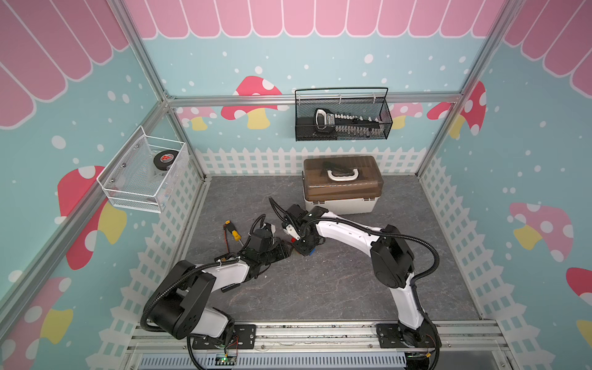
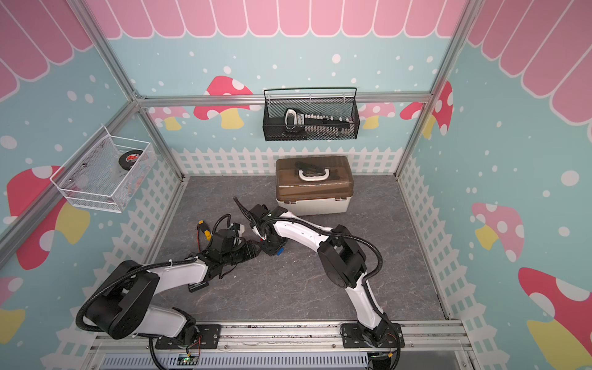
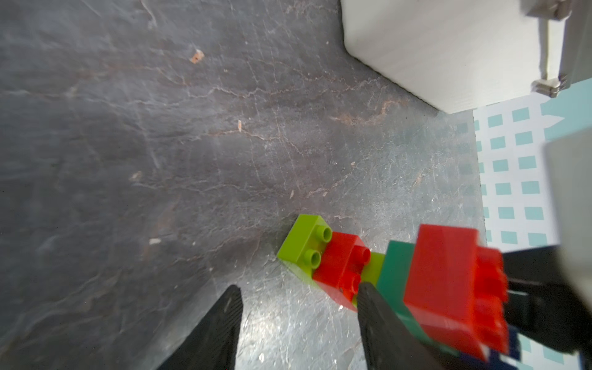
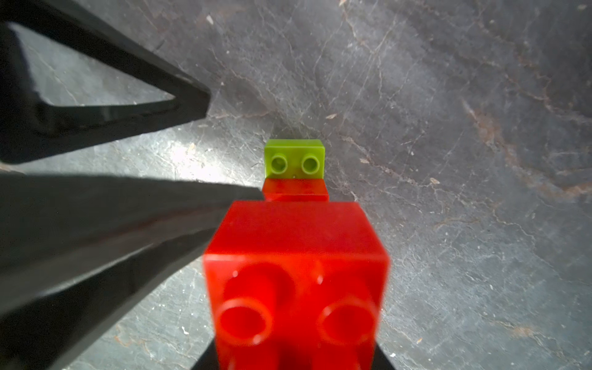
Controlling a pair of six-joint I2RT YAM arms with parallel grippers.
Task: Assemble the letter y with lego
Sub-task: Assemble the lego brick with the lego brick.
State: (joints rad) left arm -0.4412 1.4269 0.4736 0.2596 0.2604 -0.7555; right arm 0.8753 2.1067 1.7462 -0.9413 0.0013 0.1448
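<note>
The right end effector is clamped on the red tip of the letter y, which lies on the bench at seven o'clock from the toolbox. The left end effector gapes empty beside its stem.

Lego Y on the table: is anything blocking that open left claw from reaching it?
Nothing visible does. The left gripper is open beside the letter y, one finger close by its stem, only bare table between the fingers. The right gripper is shut on its red tip.
</note>
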